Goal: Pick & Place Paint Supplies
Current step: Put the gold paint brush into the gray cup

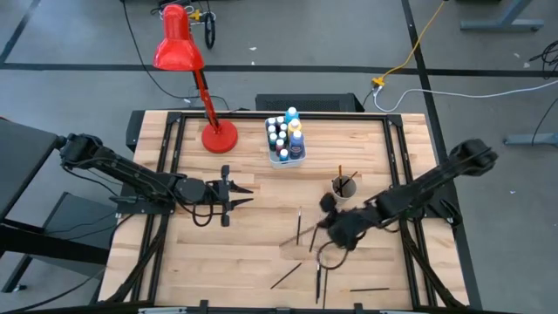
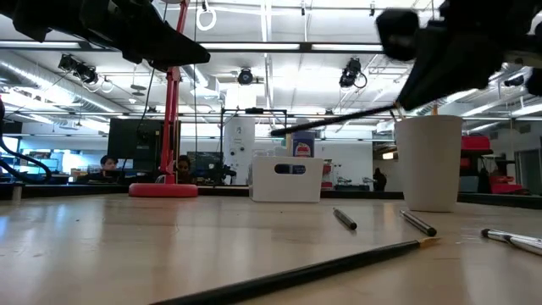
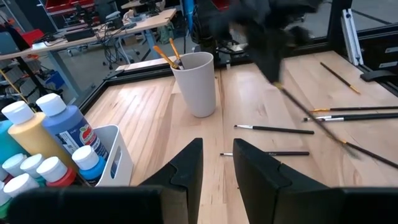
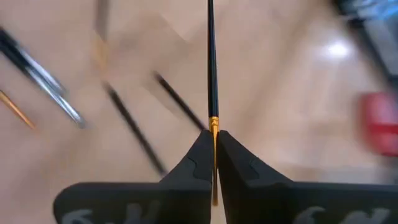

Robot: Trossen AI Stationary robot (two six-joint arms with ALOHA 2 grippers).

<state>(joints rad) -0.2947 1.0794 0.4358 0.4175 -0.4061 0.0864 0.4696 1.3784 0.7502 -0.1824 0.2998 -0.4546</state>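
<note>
Currently, a paintbrush (image 4: 211, 68) is pinched at its gold ferrule by the right gripper (image 4: 213, 146), lifted clear of the table just beside the white cup (image 1: 343, 187). It should be tipped upright before being lowered in. The low view confirms clearance; the left gripper (image 3: 216, 163), seen spread, waits apart.

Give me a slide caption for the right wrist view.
Right pincer shut on a thin dark paintbrush, lifted above other brushes lying on the wooden table.
</note>
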